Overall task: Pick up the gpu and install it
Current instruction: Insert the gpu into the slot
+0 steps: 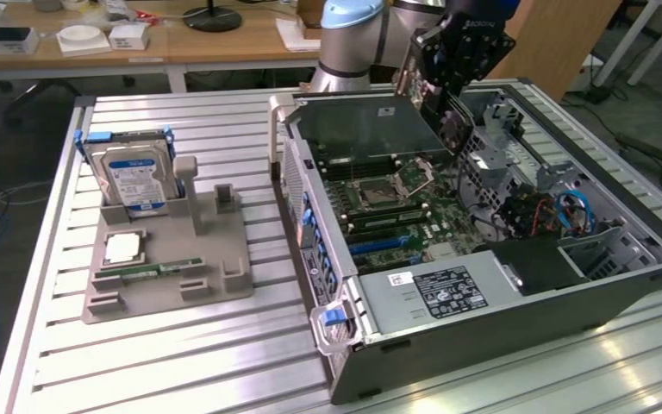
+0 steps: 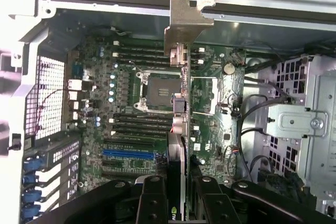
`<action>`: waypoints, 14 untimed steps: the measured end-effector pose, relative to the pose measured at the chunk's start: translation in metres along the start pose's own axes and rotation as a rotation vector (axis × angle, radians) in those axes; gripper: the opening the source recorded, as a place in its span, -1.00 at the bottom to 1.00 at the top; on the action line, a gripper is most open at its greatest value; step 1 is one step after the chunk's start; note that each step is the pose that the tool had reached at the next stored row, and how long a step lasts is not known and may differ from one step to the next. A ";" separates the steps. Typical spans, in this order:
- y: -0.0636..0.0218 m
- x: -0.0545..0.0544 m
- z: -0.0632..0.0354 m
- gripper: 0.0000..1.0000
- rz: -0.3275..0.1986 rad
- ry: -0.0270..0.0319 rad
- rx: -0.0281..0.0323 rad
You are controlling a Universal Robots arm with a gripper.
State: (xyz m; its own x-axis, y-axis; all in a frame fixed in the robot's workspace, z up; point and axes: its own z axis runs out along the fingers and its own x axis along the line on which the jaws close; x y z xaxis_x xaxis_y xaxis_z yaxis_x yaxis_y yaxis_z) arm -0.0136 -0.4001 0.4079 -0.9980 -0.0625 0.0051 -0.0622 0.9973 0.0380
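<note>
The gpu (image 1: 371,129) is a thin dark card that hangs over the far end of the open computer case (image 1: 343,362), above the motherboard (image 1: 406,211). My gripper (image 1: 437,99) reaches down from the arm and is shut on the card's near end. The wrist view looks along the gpu (image 2: 179,124) edge-on, with its silvery end bracket (image 2: 186,22) near the case's rear wall. The black fingers (image 2: 152,198) clamp the card from both sides, gripper (image 2: 176,184). Beneath it lie the processor socket (image 2: 157,90) and a blue slot (image 2: 128,153).
On the exterior view's left a grey holder (image 1: 221,276) carries a silver hard drive (image 1: 135,177), a processor chip (image 1: 121,248) and a green memory stick (image 1: 147,269). In the case sit a power supply (image 1: 440,289), cables (image 1: 567,211) and a metal drive cage (image 2: 294,119).
</note>
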 end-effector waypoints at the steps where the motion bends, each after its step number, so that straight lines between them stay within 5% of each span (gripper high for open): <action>1: -0.0002 0.000 0.0000 -0.47 -0.010 0.0004 0.0001; 14: -0.0022 0.000 0.0000 -0.47 -0.139 0.0053 0.0007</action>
State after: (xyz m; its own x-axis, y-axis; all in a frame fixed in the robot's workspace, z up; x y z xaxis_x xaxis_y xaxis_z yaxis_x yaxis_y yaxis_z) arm -0.0139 -0.4024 0.4078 -0.9797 -0.2004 0.0051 -0.2001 0.9790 0.0379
